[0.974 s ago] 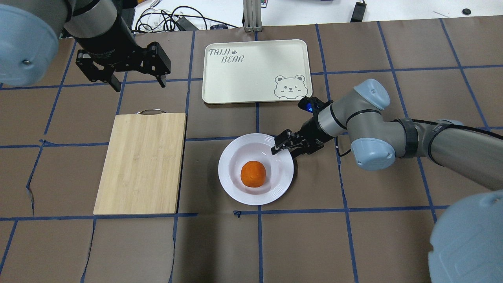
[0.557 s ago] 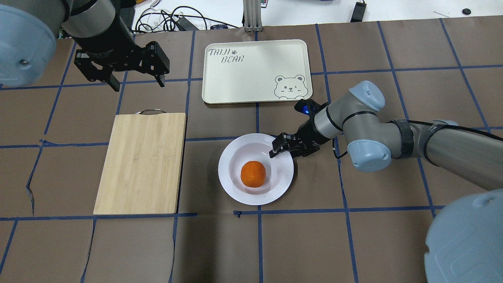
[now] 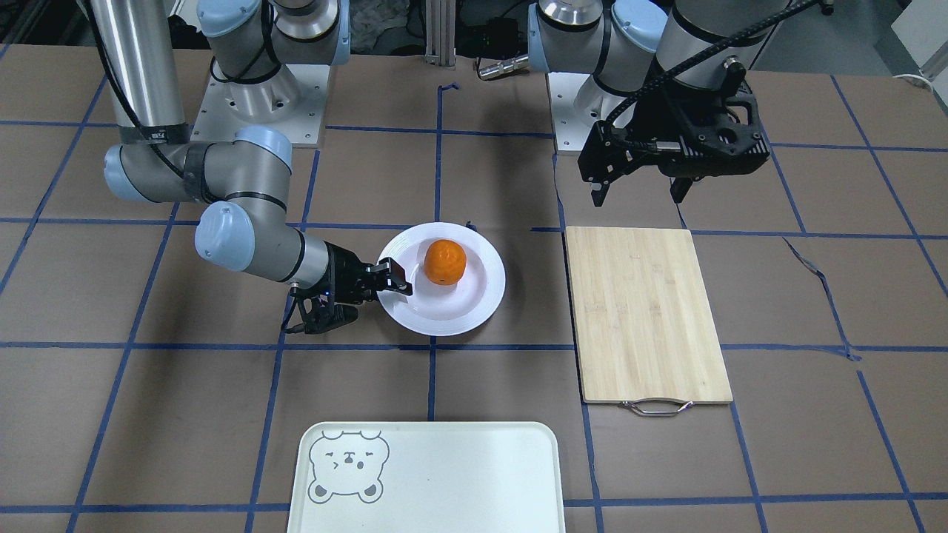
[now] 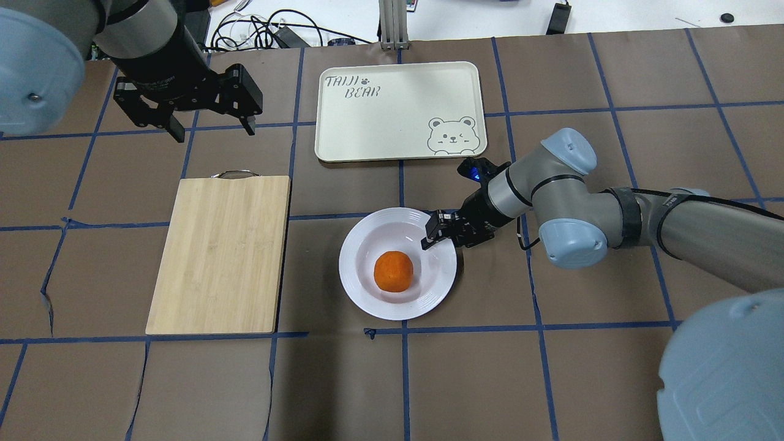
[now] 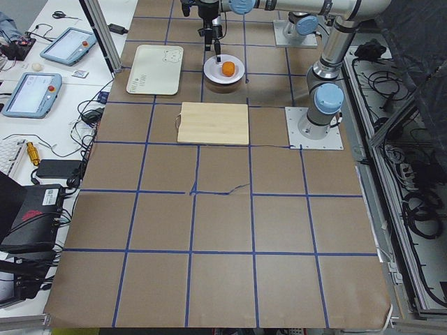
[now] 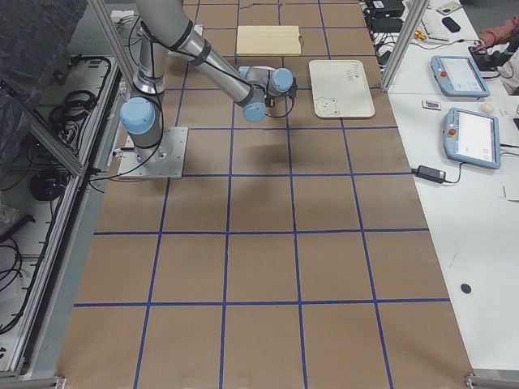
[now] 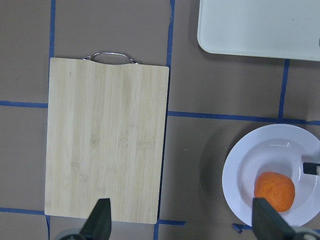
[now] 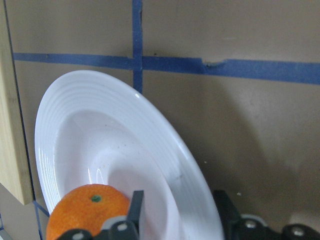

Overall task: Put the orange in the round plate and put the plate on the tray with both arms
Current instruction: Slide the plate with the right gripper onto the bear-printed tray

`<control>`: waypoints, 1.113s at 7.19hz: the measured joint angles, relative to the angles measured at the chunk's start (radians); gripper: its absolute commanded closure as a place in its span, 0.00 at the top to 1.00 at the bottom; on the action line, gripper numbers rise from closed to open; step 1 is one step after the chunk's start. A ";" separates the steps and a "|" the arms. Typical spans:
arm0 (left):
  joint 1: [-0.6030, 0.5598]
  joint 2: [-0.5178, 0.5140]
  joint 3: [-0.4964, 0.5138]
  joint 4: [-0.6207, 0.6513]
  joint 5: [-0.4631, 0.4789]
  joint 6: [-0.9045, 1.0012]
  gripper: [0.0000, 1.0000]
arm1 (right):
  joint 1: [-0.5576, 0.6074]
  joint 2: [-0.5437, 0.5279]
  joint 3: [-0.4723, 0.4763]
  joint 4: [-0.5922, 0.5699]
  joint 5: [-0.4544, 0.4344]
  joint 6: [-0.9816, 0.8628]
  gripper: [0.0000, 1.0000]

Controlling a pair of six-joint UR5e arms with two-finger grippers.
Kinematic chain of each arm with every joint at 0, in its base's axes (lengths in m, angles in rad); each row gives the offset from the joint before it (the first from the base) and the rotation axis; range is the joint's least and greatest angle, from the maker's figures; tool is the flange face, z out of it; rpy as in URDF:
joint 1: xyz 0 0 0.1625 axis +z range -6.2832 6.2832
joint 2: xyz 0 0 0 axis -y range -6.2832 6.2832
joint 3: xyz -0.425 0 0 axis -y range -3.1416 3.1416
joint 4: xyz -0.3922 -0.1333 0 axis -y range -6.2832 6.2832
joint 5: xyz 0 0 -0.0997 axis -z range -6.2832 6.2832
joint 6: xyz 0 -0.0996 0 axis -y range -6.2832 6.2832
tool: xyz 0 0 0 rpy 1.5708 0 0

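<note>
**Orange in the plate, plate not yet on the tray**

Seen from behind the robot, the orange [image 4: 393, 271] sat in the sunken middle of the white plate [image 4: 361, 294], nearest the viewer, so the first half of the task looked done. The plate rested flat on the brown table.

The right gripper [image 4: 432, 240] reached in low at the plate's 2 o'clock edge. Its two fingers [image 8: 135, 212] bracketed the rim, one over the inside and one outside. A gap showed between them, so they did not appear clamped.

At the plate's 9 o'clock lay a wooden cutting board [image 4: 220, 254], bare.

Farther off, at the plate's 12 o'clock and well apart from it, the cream tray [image 4: 392, 122] lay with nothing on it.

At the tray's 9 o'clock the left gripper [image 4: 214, 131] hung above the table, spread wide and holding nothing.

What was left, by my reading: gripping the plate, likely with the left arm joining, then carrying it to the tray.
</note>
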 measured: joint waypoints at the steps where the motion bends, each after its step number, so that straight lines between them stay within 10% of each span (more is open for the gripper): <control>1: 0.000 0.000 0.000 0.000 0.000 0.000 1.00 | 0.011 0.000 -0.001 0.000 -0.003 0.009 0.00; 8: 0.000 0.002 -0.001 0.000 0.001 0.000 1.00 | 0.019 -0.009 -0.034 -0.132 -0.001 0.002 0.00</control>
